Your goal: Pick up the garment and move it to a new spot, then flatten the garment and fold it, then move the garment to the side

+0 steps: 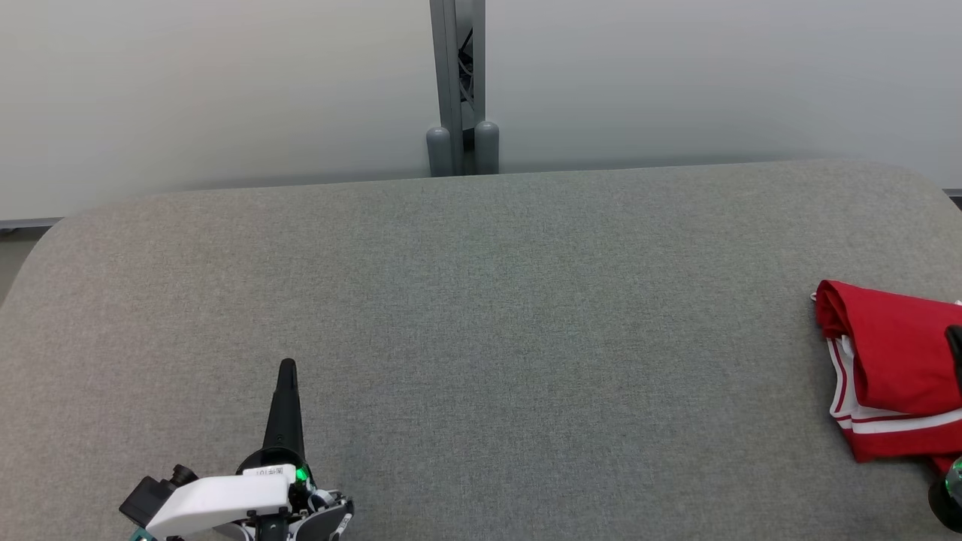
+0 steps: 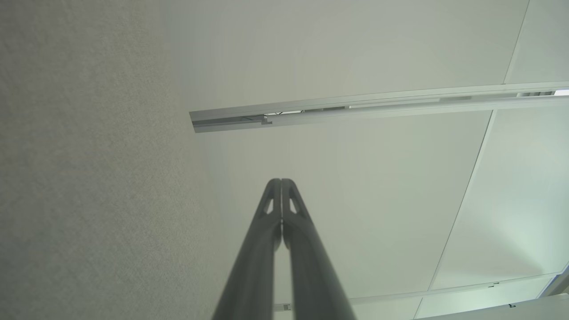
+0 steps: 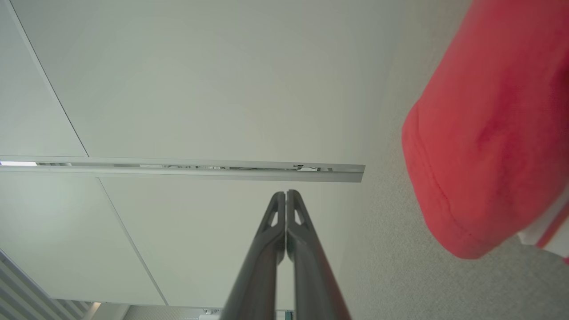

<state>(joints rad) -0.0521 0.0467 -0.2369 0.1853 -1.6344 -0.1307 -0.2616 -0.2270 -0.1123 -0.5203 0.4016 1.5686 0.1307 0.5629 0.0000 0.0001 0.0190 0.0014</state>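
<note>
The garment (image 1: 890, 368) is red with white striped trim and lies folded on the grey table (image 1: 481, 315) at its far right. In the right wrist view the red garment (image 3: 489, 133) lies just right of my right gripper (image 3: 286, 193), whose fingers are pressed together on nothing. In the head view my right gripper (image 1: 955, 334) shows as a dark tip at the right edge, over the garment. My left gripper (image 1: 287, 368) is at the lower left, far from the garment, shut and empty, fingers pointing up the table. The left wrist view shows the left gripper (image 2: 281, 182) with its fingers together beside the table.
A pale partition wall runs along the table's far edge, with a grey metal post (image 1: 458, 83) at its middle. The table's corners are rounded. Grey table cloth (image 2: 89, 178) spreads between the two grippers.
</note>
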